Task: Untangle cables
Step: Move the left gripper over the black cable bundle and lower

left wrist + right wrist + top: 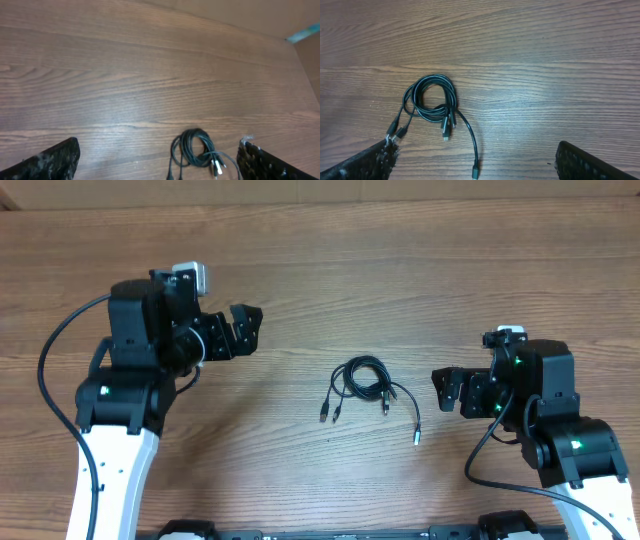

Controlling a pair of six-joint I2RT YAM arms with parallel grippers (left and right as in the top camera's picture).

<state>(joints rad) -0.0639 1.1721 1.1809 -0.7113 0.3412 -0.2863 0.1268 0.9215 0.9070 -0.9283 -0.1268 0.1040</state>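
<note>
While the left and right jaws gape released, the coiled cables (pixel 368 388) lie between them, untouched, on the table (pixel 400 270).

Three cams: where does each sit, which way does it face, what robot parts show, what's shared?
Overhead: fixed above the table, looking straight down; shows left arm, right arm, left gripper, right gripper, cables between them.
Left wrist: on the left arm, facing inward and down; own open fingers in bottom corners, cables at bottom edge.
Right wrist: on the right arm, facing inward and down; own open fingers in bottom corners, cables left of centre.
Shared: all three see the same cables on the table.
</note>
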